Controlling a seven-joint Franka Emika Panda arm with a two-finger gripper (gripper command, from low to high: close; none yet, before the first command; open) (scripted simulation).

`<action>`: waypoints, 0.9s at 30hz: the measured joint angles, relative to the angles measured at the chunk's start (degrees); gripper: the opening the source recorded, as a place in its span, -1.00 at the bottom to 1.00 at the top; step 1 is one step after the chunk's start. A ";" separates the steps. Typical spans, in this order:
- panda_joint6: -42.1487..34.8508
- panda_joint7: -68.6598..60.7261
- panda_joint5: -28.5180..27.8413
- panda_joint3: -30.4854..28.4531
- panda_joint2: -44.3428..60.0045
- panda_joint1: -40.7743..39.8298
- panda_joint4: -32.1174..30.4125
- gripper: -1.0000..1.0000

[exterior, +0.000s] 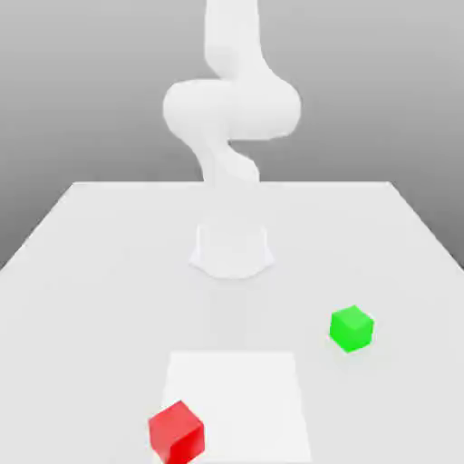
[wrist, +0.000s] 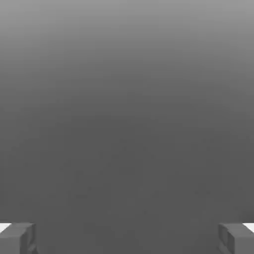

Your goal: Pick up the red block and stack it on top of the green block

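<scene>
— What have you got hold of?
— Nothing. My gripper (wrist: 127, 240) stands spread wide, its blocky grey fingertips (wrist: 17, 238) far apart over plain grey.
— And the cubes?
— The red block (exterior: 177, 431), smooth and glossy, and the green block (exterior: 352, 328) sit apart on the matte white table (exterior: 91, 272), neither near my gripper.

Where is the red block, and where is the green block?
red block (exterior: 176, 431): exterior view, on the middle of the cube, near its front edge.
green block (exterior: 352, 328): exterior view, on the middle of the cube.
</scene>
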 joint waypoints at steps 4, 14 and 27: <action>2.94 -8.29 1.75 -4.38 8.60 3.51 -1.15 0.00; 9.95 -29.45 7.68 -12.35 29.49 9.13 -3.91 0.00; 20.46 -50.89 8.90 -13.13 55.32 6.81 -7.13 0.00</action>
